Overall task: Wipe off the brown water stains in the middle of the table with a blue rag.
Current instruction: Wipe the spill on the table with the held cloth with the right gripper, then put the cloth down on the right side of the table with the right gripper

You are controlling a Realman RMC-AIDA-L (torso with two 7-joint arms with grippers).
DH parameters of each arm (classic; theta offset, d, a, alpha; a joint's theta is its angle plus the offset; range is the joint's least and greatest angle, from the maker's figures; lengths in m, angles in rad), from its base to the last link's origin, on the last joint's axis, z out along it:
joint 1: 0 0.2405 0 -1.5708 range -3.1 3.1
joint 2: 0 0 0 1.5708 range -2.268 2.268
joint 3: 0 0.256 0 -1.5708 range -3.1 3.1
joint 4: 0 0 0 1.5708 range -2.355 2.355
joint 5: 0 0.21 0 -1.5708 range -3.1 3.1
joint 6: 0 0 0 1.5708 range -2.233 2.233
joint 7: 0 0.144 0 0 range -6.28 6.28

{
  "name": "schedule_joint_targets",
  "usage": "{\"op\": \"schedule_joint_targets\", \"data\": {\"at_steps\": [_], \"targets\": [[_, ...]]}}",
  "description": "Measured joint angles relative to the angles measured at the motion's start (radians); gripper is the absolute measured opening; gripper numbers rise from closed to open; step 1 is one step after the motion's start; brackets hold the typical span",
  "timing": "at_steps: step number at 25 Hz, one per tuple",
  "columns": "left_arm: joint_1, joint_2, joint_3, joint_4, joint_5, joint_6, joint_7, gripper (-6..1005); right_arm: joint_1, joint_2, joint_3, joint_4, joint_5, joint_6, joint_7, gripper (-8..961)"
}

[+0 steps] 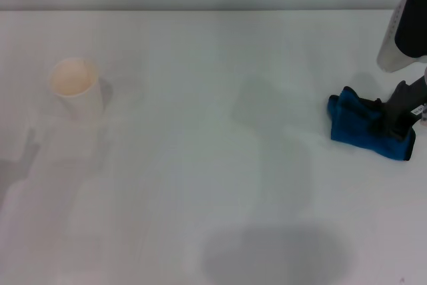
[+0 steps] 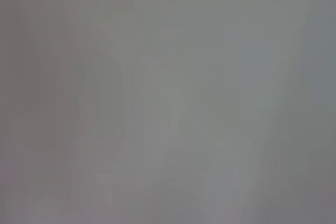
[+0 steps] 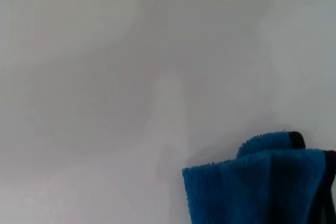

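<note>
The blue rag with black edging is bunched up at the right side of the white table. My right gripper comes in from the right edge and is shut on the rag's right part. In the right wrist view the rag shows close up over the bare table. I can make out no brown water stains in any view; the middle of the table shows only grey shadows. My left gripper is out of view, and the left wrist view shows only a plain grey surface.
A whitish cup with a tan inside stands upright at the far left of the table. The table's far edge runs along the top of the head view.
</note>
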Motion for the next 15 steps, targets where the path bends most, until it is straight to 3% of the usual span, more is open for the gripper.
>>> {"op": "schedule_joint_targets", "data": {"at_steps": [7, 15], "targets": [[-0.002, 0.000, 0.000, -0.001, 0.000, 0.000, 0.000, 861, 0.000, 0.010, -0.004, -0.002, -0.018, 0.015, -0.008, 47], [-0.003, 0.000, -0.001, -0.001, 0.000, 0.000, 0.000, 861, 0.017, 0.030, -0.065, 0.007, -0.018, 0.062, -0.030, 123]]}}
